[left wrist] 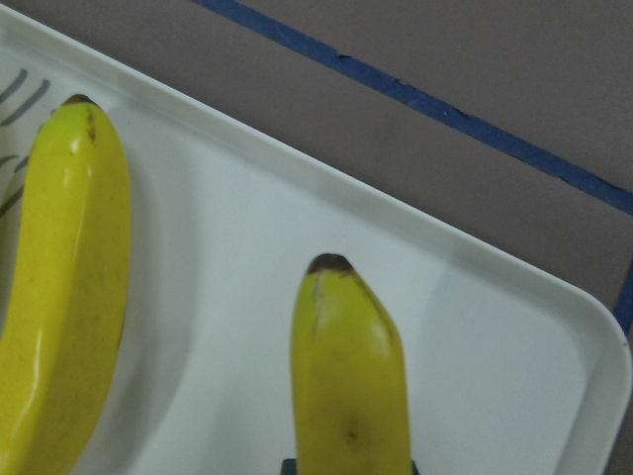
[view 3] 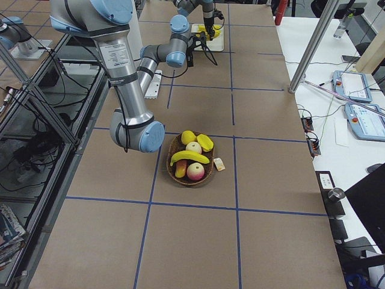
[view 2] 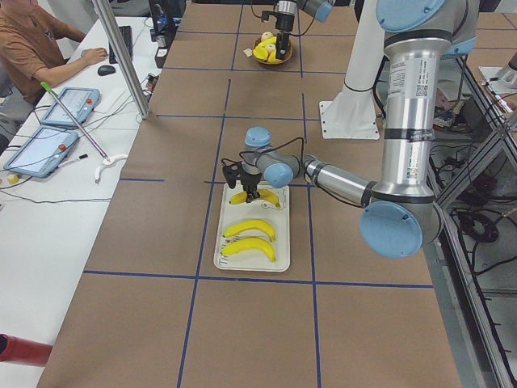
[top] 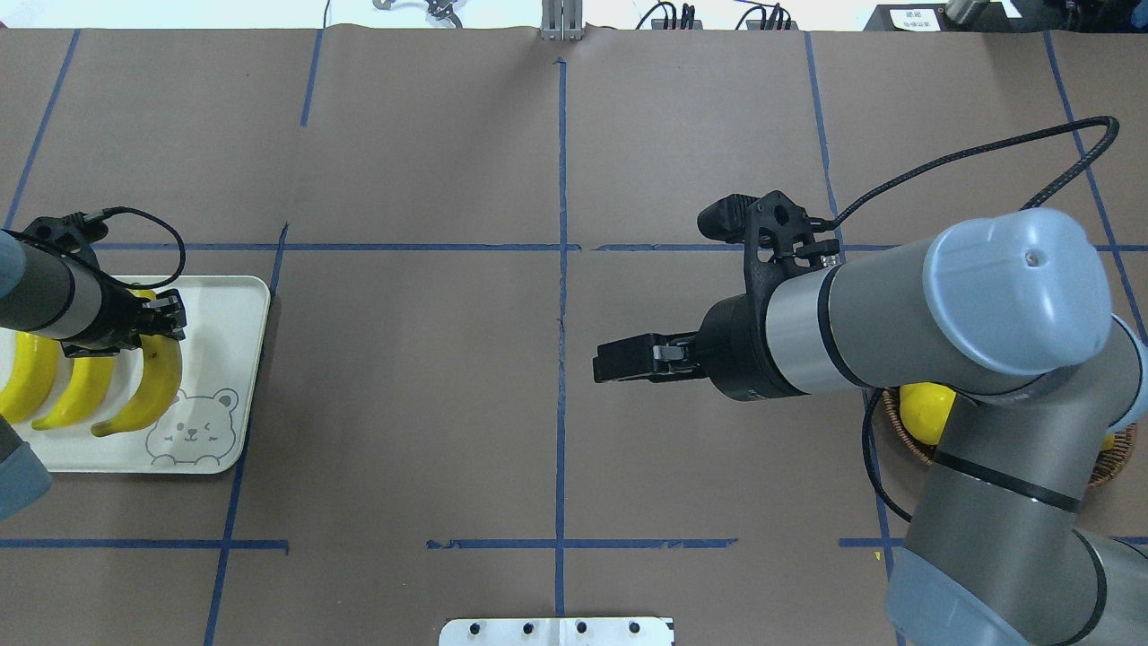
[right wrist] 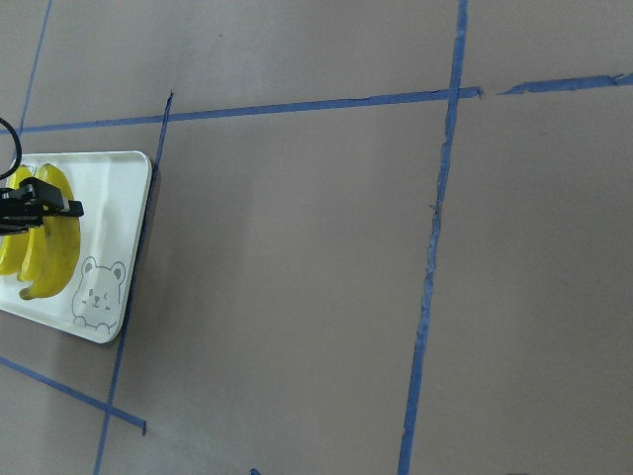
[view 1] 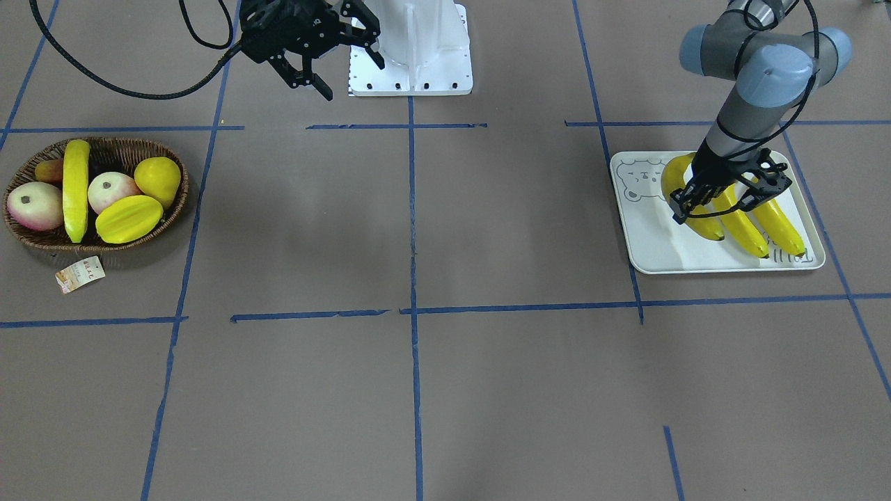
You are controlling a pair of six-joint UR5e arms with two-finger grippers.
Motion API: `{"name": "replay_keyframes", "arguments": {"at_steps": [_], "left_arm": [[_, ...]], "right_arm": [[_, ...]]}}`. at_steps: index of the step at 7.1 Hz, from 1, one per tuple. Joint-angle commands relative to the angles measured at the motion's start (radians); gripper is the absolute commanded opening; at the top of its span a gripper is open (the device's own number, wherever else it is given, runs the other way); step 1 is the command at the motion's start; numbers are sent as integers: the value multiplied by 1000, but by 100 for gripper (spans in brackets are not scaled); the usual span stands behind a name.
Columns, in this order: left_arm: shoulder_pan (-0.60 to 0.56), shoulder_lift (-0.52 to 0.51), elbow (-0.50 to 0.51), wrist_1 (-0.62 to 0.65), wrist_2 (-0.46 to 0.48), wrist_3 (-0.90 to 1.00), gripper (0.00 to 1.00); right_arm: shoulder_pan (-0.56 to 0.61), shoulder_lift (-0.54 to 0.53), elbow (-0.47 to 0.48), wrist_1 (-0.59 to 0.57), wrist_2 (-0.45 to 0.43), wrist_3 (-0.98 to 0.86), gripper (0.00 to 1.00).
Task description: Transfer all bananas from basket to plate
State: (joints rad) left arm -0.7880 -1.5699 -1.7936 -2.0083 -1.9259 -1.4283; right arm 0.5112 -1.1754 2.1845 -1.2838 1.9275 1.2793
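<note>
Brown desk (view 1: 487,390), white bear plate (view 1: 654,243) at the robot's left holding two bananas (view 1: 741,229), wicker basket (view 1: 118,148) at its right with a fourth banana (view 1: 75,191) across other fruit (view 1: 35,205), left hand (view 1: 713,209) closed on the third banana just above the plate's bear side, right hand (view 1: 351,78) wide, above the desk.

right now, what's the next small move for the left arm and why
Likely release and raise the left gripper straight up: the banana it grips is already just above the plate, and one last banana sits in the basket for the next trip.
</note>
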Motion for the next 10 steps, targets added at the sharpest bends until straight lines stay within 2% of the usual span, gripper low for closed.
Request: {"name": "replay_keyframes", "arguments": {"at_steps": [1,2,3,5,6,7,8,10], "left_arm": [[-8,1,26,-3,7,12,1],[-16,1,26,-3,18,44,33],[-22,4,26,-4,19,99,99],[-43,5,0,0,8,130,100],[-63,5,-21,2,-8,131,100],[-94,5,-55,3,-66,131,100],[-115,5,-88,5,-109,129,100],[-114,-11,-151,64,-113,117,100]], "right_arm": [[1,-3,1,0,-1,0,100],[4,-4,3,-2,-1,0,100],[16,-7,4,-2,7,0,100],[82,-109,46,-40,22,-2,100],[136,-133,75,-125,63,-5,100],[179,-153,102,-226,76,-18,100],[197,-226,125,-242,77,-46,100],[295,-450,181,-236,111,-330,100]]}}
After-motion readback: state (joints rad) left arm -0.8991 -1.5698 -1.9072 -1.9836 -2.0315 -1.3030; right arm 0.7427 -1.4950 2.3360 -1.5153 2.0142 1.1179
